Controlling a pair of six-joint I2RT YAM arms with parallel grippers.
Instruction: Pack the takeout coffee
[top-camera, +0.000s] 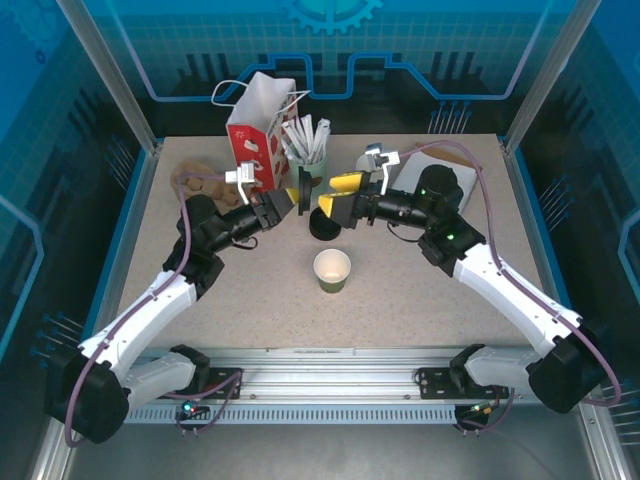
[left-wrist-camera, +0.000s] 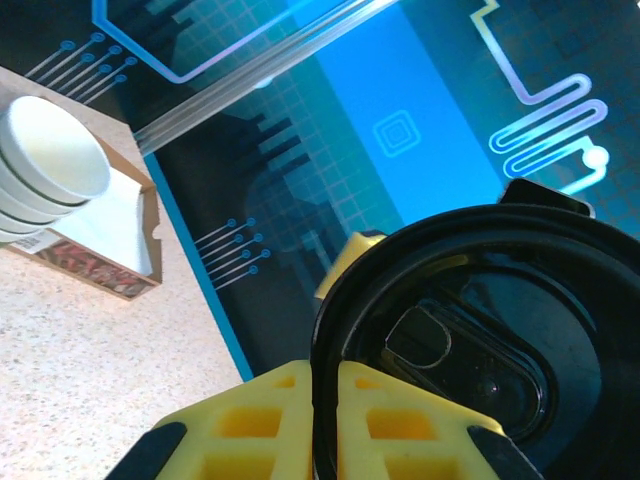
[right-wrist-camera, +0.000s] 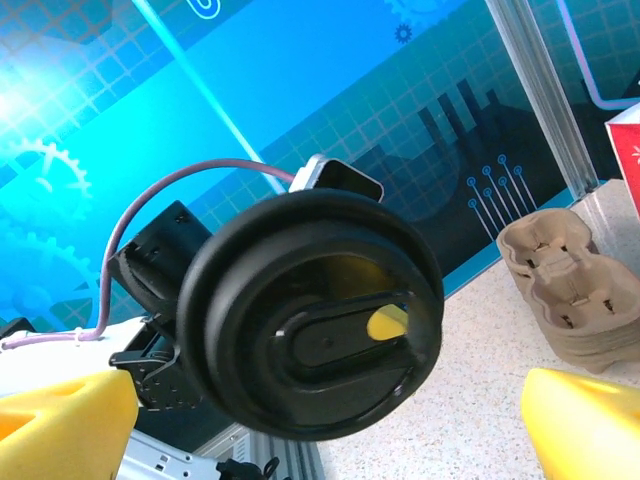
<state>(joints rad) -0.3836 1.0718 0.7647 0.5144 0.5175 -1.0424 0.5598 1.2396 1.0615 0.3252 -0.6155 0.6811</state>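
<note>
Lid (right-wrist-camera: 310, 320): pinched at its rim in my left gripper (left-wrist-camera: 323, 400), held off the table.
Right gripper (top-camera: 338, 196): spread wide, empty, facing the lid.
Cup (top-camera: 332, 270): mid-table, uncovered.
Outstanding, I judge: lidding, then the bag (top-camera: 258, 130).

black lid (left-wrist-camera: 470, 330) pinched in left gripper (left-wrist-camera: 322, 385) runs off the bottom and right edges; stack of cups (left-wrist-camera: 45, 165), left of that gripper, cropped by left edge; in the right wrist view the lid hides most of the left gripper behind it; right gripper (right-wrist-camera: 320, 425): yellow fingers (right-wrist-camera: 60, 425) cut at bottom corners; beyond them, cup carrier (right-wrist-camera: 565, 285) and red bag (right-wrist-camera: 625, 145) cut by right edge
</note>
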